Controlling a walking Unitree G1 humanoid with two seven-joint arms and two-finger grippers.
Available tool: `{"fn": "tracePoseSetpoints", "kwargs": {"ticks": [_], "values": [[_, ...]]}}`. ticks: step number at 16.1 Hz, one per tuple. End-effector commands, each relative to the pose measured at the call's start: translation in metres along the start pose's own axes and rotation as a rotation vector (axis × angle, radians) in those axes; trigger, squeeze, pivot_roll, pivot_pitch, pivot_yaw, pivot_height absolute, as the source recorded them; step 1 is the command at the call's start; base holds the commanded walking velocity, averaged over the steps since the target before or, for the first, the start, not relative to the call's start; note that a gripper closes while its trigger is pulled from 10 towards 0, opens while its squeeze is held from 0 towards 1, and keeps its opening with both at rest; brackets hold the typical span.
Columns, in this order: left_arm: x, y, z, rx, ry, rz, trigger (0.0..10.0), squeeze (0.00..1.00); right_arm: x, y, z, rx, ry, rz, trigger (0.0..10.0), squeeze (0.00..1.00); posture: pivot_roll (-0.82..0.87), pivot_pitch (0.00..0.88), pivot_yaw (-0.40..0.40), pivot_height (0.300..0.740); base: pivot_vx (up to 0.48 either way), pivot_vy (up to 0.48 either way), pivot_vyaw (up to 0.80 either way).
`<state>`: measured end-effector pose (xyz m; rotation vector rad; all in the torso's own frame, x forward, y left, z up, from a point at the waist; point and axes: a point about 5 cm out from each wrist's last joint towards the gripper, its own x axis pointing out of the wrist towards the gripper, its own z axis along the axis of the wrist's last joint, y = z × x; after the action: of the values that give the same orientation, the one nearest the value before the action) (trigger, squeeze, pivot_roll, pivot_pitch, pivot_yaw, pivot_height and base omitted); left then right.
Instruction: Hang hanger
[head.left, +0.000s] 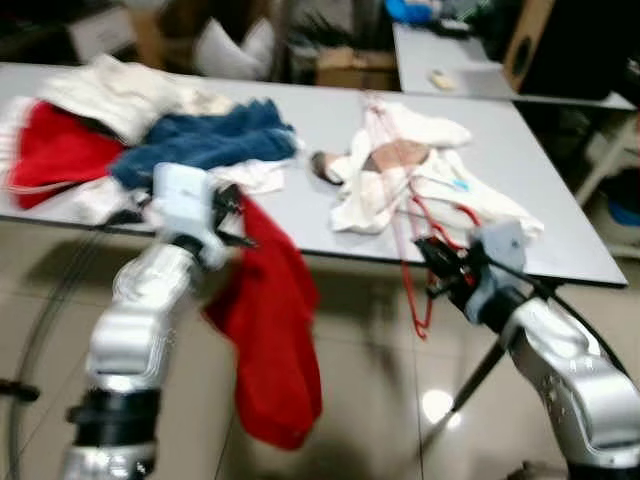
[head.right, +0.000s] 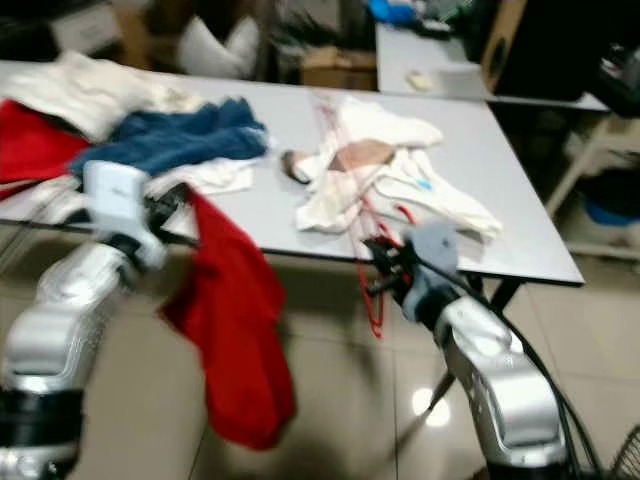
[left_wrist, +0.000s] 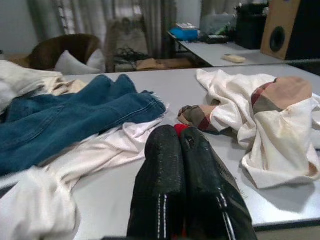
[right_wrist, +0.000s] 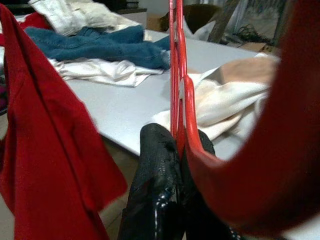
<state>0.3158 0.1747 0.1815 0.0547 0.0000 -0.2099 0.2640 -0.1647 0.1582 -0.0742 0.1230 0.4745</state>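
Note:
A red garment (head.left: 268, 330) hangs in front of the grey table (head.left: 310, 130), and my left gripper (head.left: 232, 215) is shut on its top edge at the table's front. In the left wrist view the fingers (left_wrist: 175, 185) are pressed together with a bit of red cloth (left_wrist: 180, 128) at their tips. My right gripper (head.left: 440, 262) is shut on a thin red hanger (head.left: 415, 275), held at the table's front edge on the right. The hanger's red bars (right_wrist: 176, 85) rise between the right fingers (right_wrist: 160, 165), and its thick curve (right_wrist: 280, 165) fills the near side.
On the table lie a blue denim garment (head.left: 205, 140), white clothes (head.left: 410, 170), more white cloth (head.left: 120, 90) and a red item (head.left: 55, 145) at the left. A second table (head.left: 470, 65) and a dark speaker (head.left: 565, 45) stand behind. Glossy tiled floor (head.left: 380, 400) lies below.

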Motion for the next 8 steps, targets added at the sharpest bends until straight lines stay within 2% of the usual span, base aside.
{"fn": "tracePoseSetpoints", "kwargs": {"ticks": [1,4,6,7,8], "values": [[0.008,-0.01,0.016,0.007,-0.058,-0.057,10.0,0.0,-0.005,-0.008,0.001,-0.02,0.01,0.0,10.0,0.0,-0.15,0.0,0.006,0.74,0.368,0.0,0.0],[0.022,-0.01,0.028,0.03,-0.069,-0.082,10.0,0.0,-0.016,-0.014,0.017,-0.07,-0.002,0.089,10.0,0.0,-0.16,0.0,0.013,0.74,0.37,0.0,0.0],[0.044,-0.012,0.052,0.057,-0.112,-0.148,10.0,0.0,-0.039,-0.027,0.028,-0.204,0.082,0.228,10.0,0.0,-0.17,0.0,0.013,0.74,0.375,0.0,0.0],[0.056,-0.013,0.065,0.067,-0.134,-0.18,10.0,0.0,-0.054,-0.032,0.034,-0.236,0.129,0.297,10.0,0.0,-0.18,0.0,0.015,0.74,0.371,0.0,0.0],[0.061,-0.014,0.072,0.075,-0.144,-0.2,10.0,0.0,-0.063,-0.034,0.037,-0.251,0.155,0.332,10.0,0.0,-0.18,0.0,0.016,0.74,0.379,0.0,0.0]]}}
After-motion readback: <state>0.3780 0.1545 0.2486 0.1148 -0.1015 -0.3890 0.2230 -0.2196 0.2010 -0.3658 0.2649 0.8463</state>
